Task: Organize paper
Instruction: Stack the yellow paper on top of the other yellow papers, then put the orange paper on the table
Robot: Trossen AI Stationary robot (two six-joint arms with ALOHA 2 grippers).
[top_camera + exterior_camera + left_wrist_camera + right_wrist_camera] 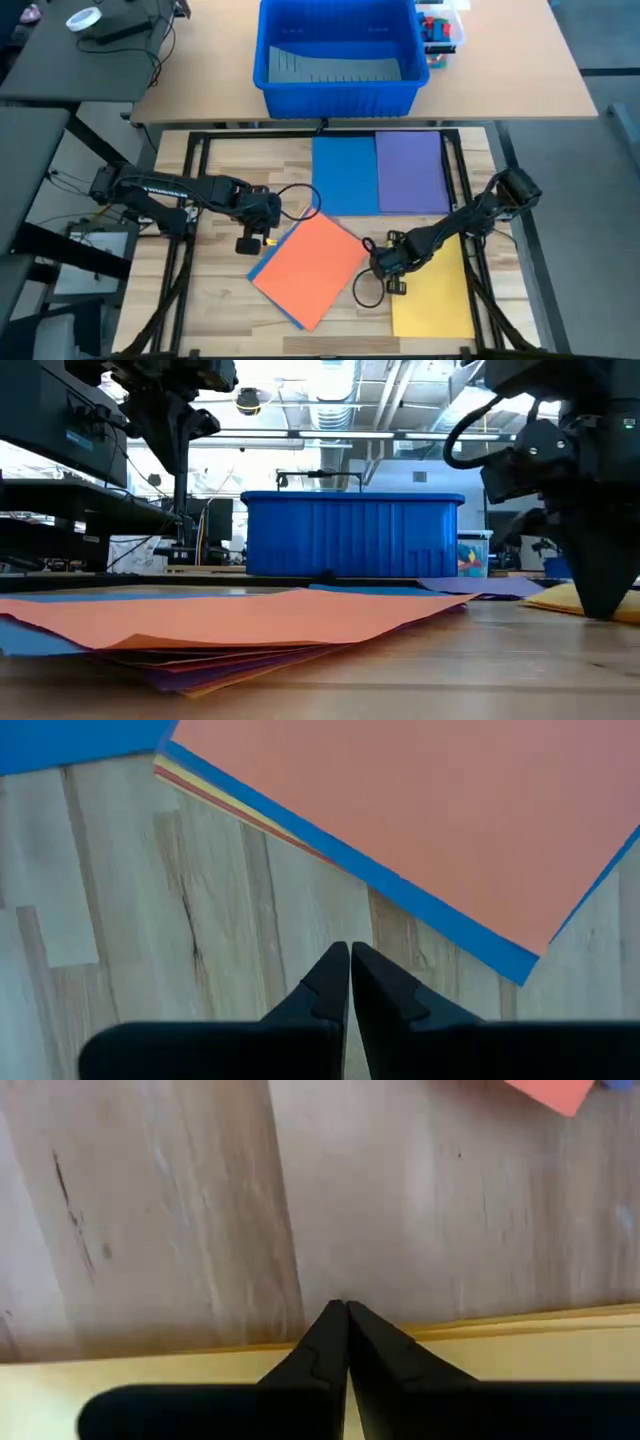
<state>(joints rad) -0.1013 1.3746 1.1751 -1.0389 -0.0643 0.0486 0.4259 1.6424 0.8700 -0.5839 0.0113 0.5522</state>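
Matt paper sheets: orange sheet (308, 265), yellow sheet (436, 295), blue sheet (345, 175), purple sheet (412, 172). Pale, grained wood surface (222, 290). Glossy blue plastic bin (338, 92). Matt black tool fingers (385, 990).

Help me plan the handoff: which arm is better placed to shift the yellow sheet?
Right, probably. Its end effector sits shut over the yellow sheet's edge; the left end effector hovers beside the orange stack.

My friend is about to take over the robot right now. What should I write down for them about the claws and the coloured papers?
Left claw: shut, empty, beside the tilted mixed stack topped by a flat orange paper sheet.
Right claw: shut, at the edge of the flat yellow paper pile.
Done: flat blue paper sheet and flat purple paper sheet lie side by side, yellow apart.
Left: sort the mixed stack; blue, yellow and purple edges show under the orange.
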